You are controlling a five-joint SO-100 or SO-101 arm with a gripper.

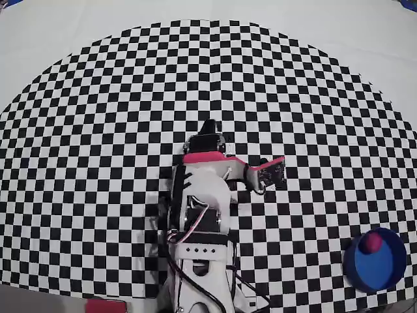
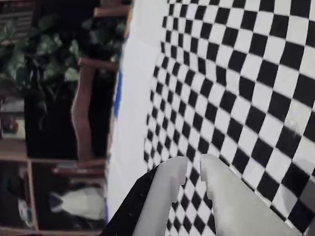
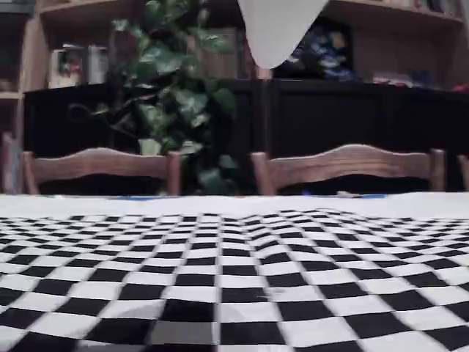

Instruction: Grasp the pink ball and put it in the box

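Overhead view: white arm (image 1: 201, 222) w/ pink trim sits near bottom centre of the checkered mat (image 1: 98, 130), folded over its own base, black cables trailing off the lower edge. The pink ball (image 1: 372, 242) lies inside the box (image 1: 378, 270), toward the box's upper-left part, close to the rim. Box = round blue dish at the mat's lower-right corner, well apart from the arm.

Wrist view: gripper (image 2: 194, 166) comes in from the bottom edge, two pale fingers (image 2: 167, 191) nearly together w/ only a narrow slit between the tips. Nothing is held between them; only mat squares show beyond. Claw hangs above the mat, not touching anything. Left part of this view is room bkgd: dark shelving and a leafy plant (image 2: 44, 49), seen sideways.

Fixed view: low camera at table level looking across the mat (image 3: 234, 279). Two wooden chair backs (image 3: 344, 165) stand behind the table, a green plant (image 3: 172, 95) between them, dark cabinets and shelves further back. A white rounded shape (image 3: 275, 26) dips in from the top edge; can't tell what it is. Ball and box don't show here.
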